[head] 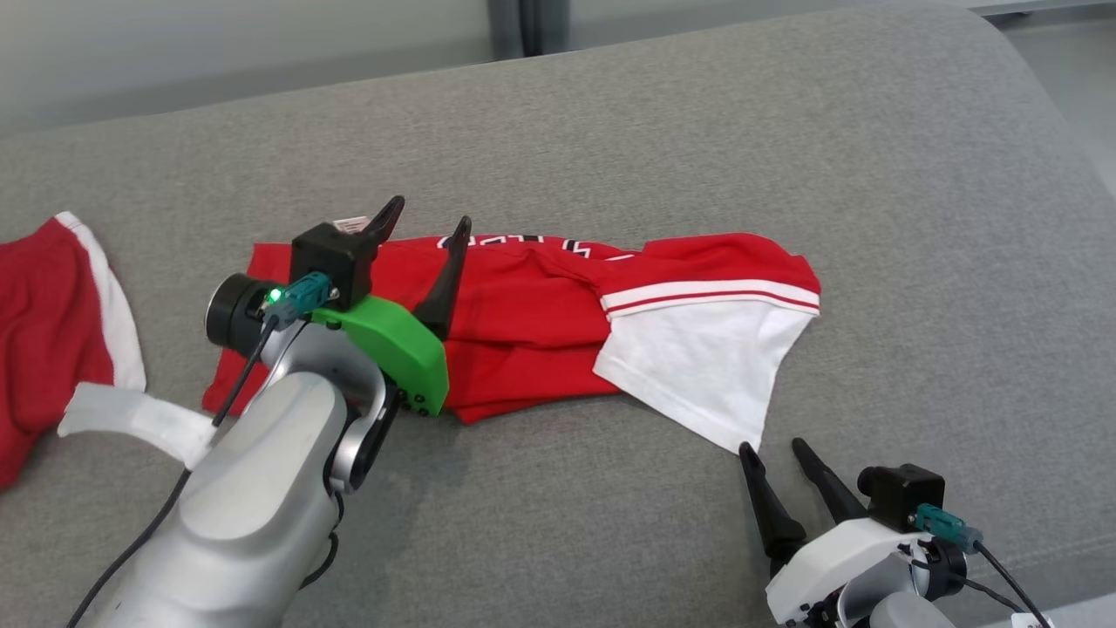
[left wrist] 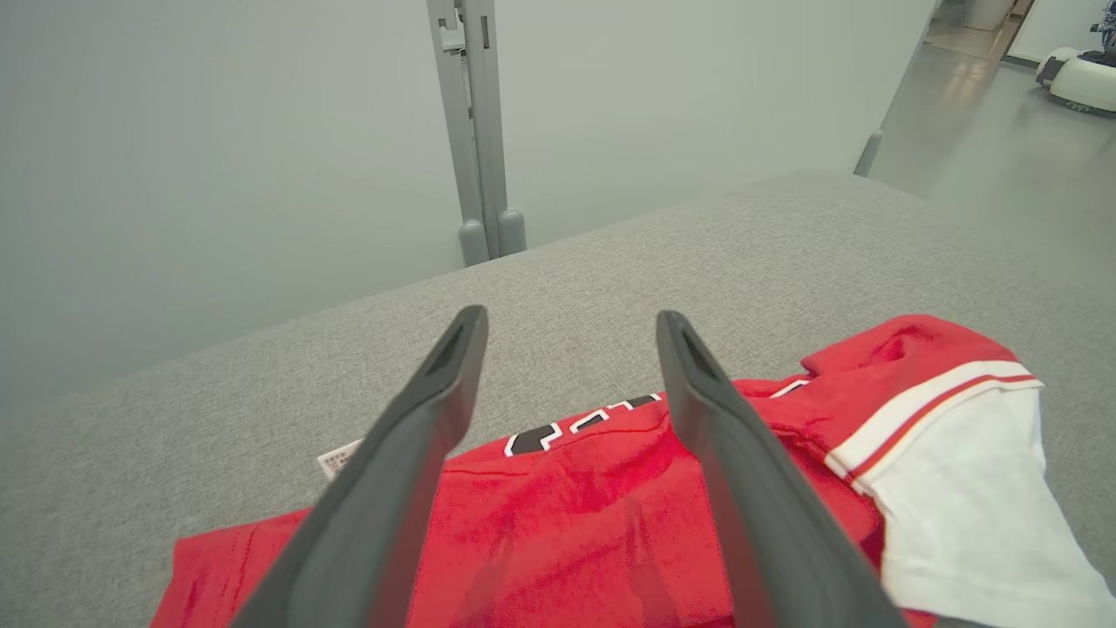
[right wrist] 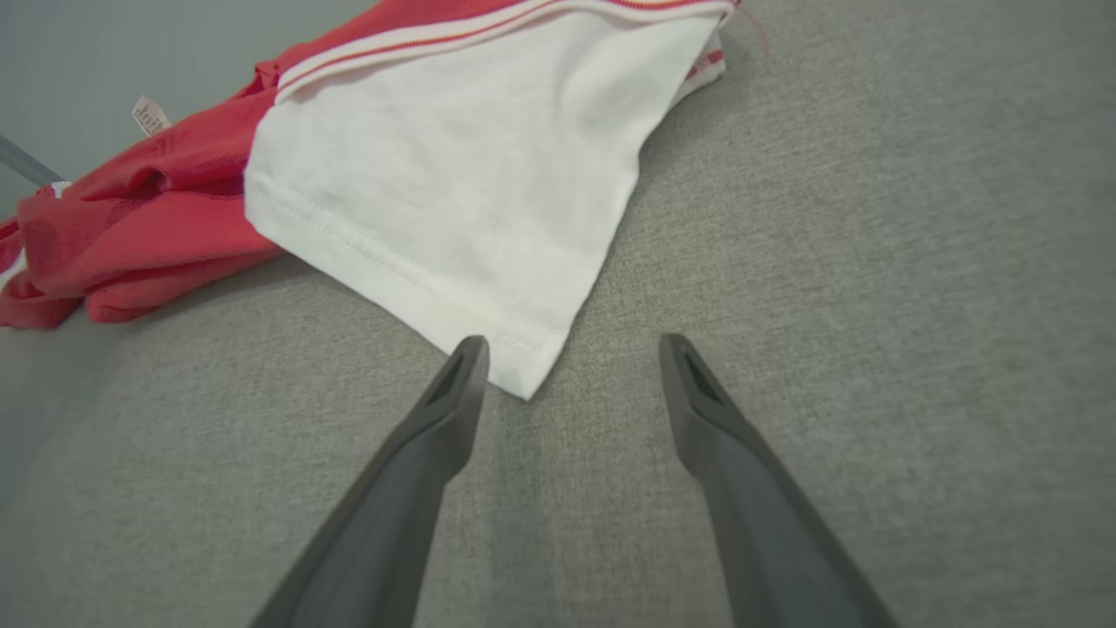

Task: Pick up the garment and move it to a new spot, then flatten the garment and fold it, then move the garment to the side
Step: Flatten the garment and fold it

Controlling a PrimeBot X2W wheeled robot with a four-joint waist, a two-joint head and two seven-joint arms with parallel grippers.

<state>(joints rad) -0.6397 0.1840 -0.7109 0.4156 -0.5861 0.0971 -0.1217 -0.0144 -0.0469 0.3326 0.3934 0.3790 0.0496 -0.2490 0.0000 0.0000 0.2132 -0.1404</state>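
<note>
Items on the grey cushion: two pieces of clothing, two grippers.

1. The garment, red, lies in a long folded band across the middle of the cushion. Its one white sleeve spreads toward the near edge.
2. A second red-and-white garment lies at the cushion's left edge, well apart from the first.
3. The left gripper sits over the garment's left end, its two fingers spread wide and holding nothing.
4. The right gripper is by the near edge, its two fingers spread wide and empty. Their tips are just beside the sleeve's near corner.
</note>
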